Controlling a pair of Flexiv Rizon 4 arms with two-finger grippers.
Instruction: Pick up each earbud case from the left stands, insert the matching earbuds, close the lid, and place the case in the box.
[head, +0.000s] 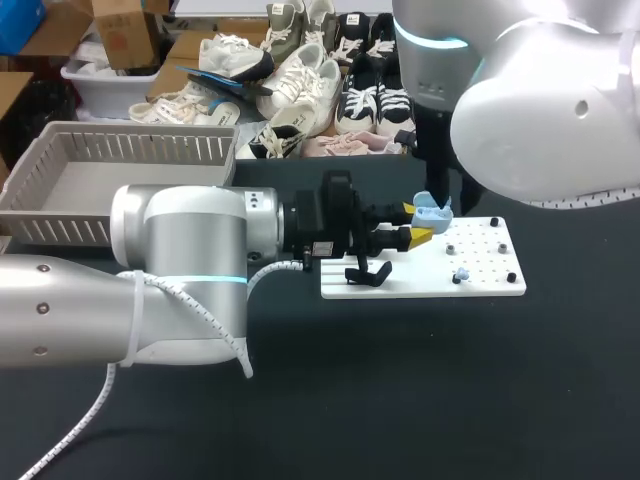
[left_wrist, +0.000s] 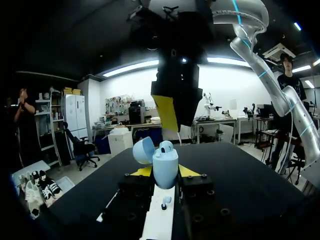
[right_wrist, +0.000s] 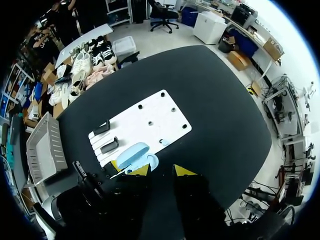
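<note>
Well — left pincer (head: 416, 222) tight around case (left_wrist: 165, 167) (at board (head: 480, 272) edge) — right pincer (right_wrist: 162, 171) apart, empty.

Head view:
- The left arm (head: 180, 270) covered the near right wall of the basket (head: 130, 135) and the left end of the white board (head: 490, 285).
- The right arm (head: 540, 110) left its own fingers in view.
- The lower body of the earbud case (head: 432, 210) was masked by the left gripper (head: 416, 222).
- The loose earbud (head: 461, 273) on the board was small but visible.

Left wrist view:
- Only one fingertip (left_wrist: 167, 112) of the right gripper (right_wrist: 161, 171) showed; the other was hidden.
- A small item (left_wrist: 163, 204) on the board could have been a peg or an earbud; undetermined.

Right wrist view:
- The near end of the case lay behind the gripper's own finger.
</note>
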